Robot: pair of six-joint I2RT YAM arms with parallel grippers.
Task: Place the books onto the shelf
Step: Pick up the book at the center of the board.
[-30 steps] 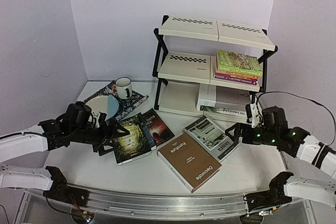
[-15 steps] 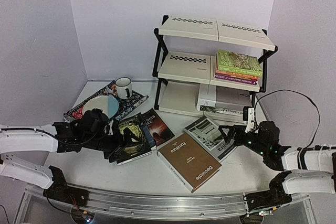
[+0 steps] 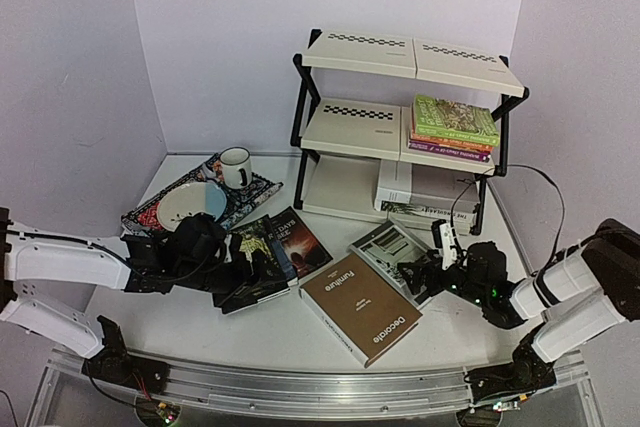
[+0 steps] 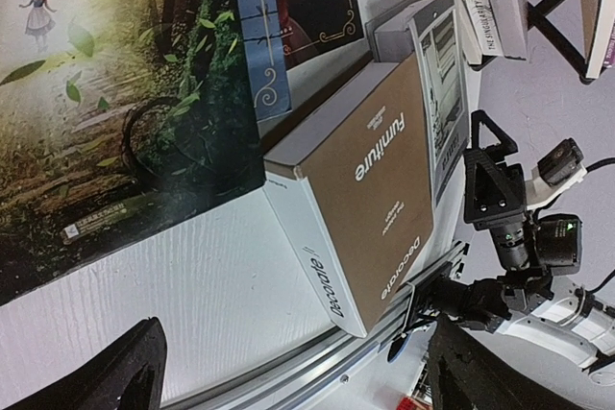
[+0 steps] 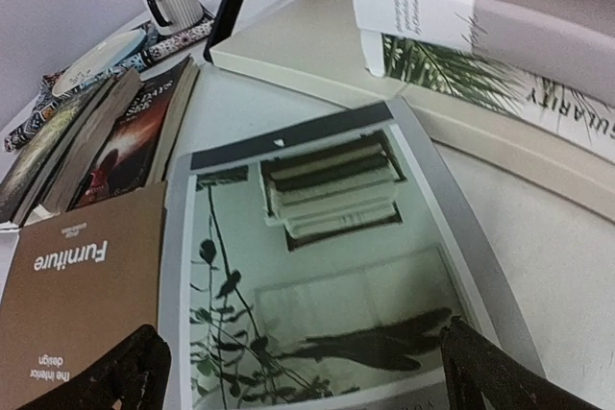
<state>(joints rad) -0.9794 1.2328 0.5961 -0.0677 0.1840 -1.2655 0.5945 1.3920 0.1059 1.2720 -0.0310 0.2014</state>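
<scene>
**Top view.** The shelf has three tiers and stands at the far right of the table.

- **On the shelf:** The right half of the middle tier holds a flat stack of coloured books topped by a green book. On the right half of the bottom tier, two white books lie one on the other.
- **In front of the shelf:** A grey book lies flat, with a brown book touching its left edge.
- **Further left of the shelf's front:** A dark novel and a forest-cover book overlap.
- **Left of the shelf:** A mug and a plate rest on a placemat.

**Grippers.** The left gripper is low at the near edge of the forest-cover book. Its fingers are spread wide and grasp nothing. The right gripper is low at the near right edge of the grey book. Its fingers are likewise released, with nothing between them.

**Wrist views.** Each view shows both fingertips far apart at the lower corners, with only books and table between them.
</scene>
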